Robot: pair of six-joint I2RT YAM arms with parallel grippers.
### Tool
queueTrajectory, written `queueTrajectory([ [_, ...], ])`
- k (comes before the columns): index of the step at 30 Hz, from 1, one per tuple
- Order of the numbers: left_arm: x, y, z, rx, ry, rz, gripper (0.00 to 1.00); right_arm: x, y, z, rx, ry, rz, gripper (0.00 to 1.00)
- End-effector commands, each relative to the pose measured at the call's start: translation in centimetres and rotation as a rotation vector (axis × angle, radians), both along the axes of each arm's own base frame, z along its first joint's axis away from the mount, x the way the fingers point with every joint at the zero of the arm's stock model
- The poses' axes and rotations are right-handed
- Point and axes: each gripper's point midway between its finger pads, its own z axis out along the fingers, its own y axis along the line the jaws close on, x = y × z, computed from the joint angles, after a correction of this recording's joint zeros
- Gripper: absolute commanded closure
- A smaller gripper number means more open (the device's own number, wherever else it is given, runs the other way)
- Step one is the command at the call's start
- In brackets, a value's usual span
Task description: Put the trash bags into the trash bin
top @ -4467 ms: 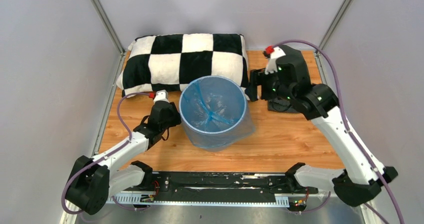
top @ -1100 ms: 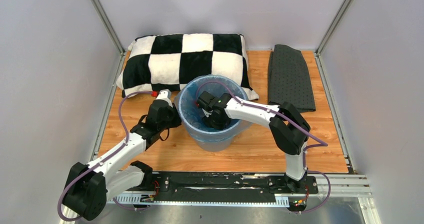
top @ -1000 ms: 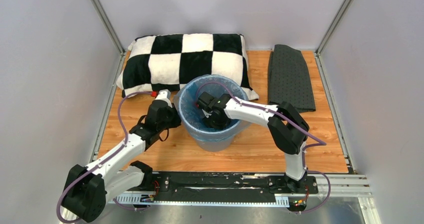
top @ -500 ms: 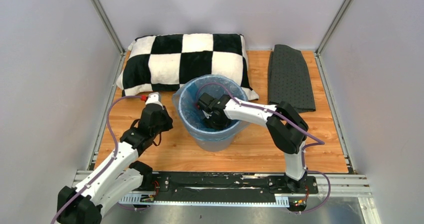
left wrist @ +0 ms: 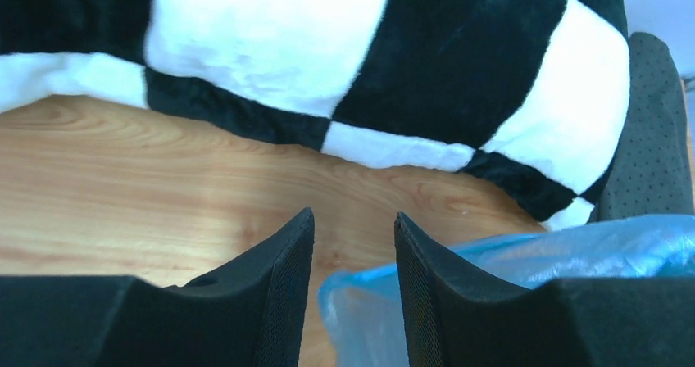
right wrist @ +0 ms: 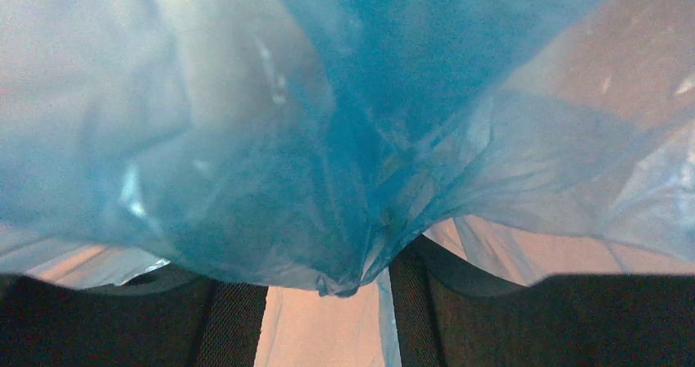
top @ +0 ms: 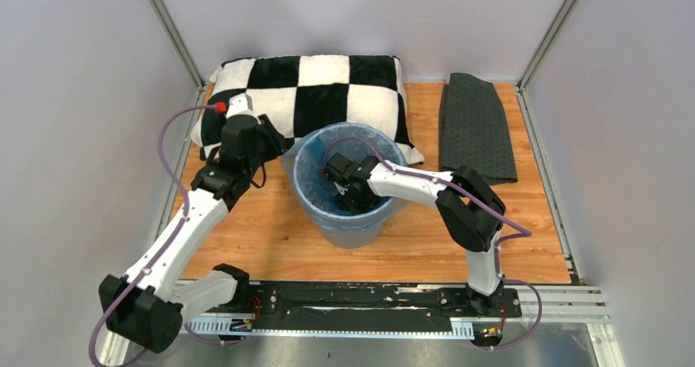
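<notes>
The light-grey trash bin [top: 354, 234] stands mid-table. The translucent light-blue trash bag [top: 311, 170] lines it, with its edge folded over the rim. My right gripper [top: 344, 197] reaches down inside the bin. In the right wrist view it [right wrist: 324, 305] is open, and bunched blue bag [right wrist: 328, 162] hangs over and between the fingers. My left gripper [top: 272, 148] is open and empty, just outside the bin's back-left rim by the pillow. In the left wrist view it [left wrist: 354, 228] hovers over the wood, with the bag's edge [left wrist: 500, 260] beside its right finger.
A black-and-white checkered pillow [top: 303, 97] lies behind the bin, almost touching it; it also fills the top of the left wrist view [left wrist: 328, 47]. A dark grey dotted mat [top: 475, 125] lies at the back right. Metal frame posts stand at both back corners.
My left arm has swung from the bin's front-left side back toward the pillow. The bag's left rim edge now sticks out a little. The right gripper stays inside the bin.
</notes>
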Motion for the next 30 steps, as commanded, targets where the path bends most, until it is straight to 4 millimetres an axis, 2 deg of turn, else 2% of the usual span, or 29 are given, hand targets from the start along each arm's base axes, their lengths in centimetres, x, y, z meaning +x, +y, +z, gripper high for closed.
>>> queueTrajectory([
  [1,2.4,-2.8,-0.6,-0.089,0.006,-0.073,0.57,0.0,-1.2,-1.1,-0.045,0.011,-0.001,0.46],
  [3,2.8,-3.6,-1.9,-0.113,0.024,-0.098,0.59,0.0,-1.2,-1.1,-0.044,0.012,-0.002,0.46],
  [6,2.4,-4.7,-4.5,-0.151,0.062,-0.139,0.67,0.0,-1.1,-1.1,-0.043,0.012,-0.004,0.46],
  [10,0.8,-5.4,-7.7,-0.183,0.096,-0.171,0.78,0.0,-1.0,-1.3,-0.04,0.016,-0.008,0.46],
  [13,-0.3,-6.2,-9.1,-0.176,0.105,-0.211,0.81,0.1,-0.9,-1.3,-0.036,0.018,-0.009,0.46],
  [19,-1.2,-7.1,-10.4,-0.123,0.122,-0.251,0.82,0.0,-0.9,-1.7,-0.041,0.022,-0.018,0.42],
  [30,-1.8,-6.7,-11.4,-0.093,0.135,-0.258,0.82,0.1,-0.9,-2.0,-0.052,0.018,-0.028,0.34],
])
